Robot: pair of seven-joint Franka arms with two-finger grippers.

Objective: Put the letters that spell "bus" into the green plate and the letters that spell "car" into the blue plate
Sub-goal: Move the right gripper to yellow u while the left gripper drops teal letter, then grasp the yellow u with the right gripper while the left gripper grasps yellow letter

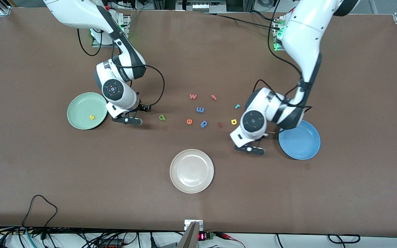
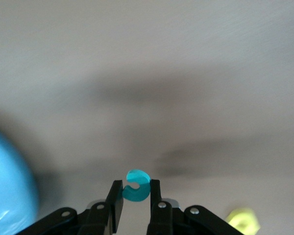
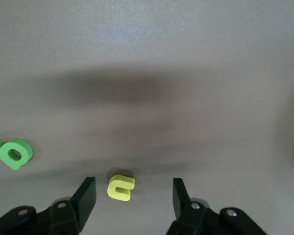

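White plate lies nearest the camera. Left gripper, just beside the blue plate, is clamped narrow on the teal "c". Right gripper, beside the green plate, stands wide around the yellow "u", not touching it.

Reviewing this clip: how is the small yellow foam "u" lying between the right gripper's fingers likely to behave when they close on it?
The small yellow foam "u" looks thick and flat-faced, so it probably stays stiff and will not roll. Being tiny, it is likely very light and may skid on the smooth brown table if one finger touches first. The right gripper stands open around it, off-centre, so a slight twist seems possible.
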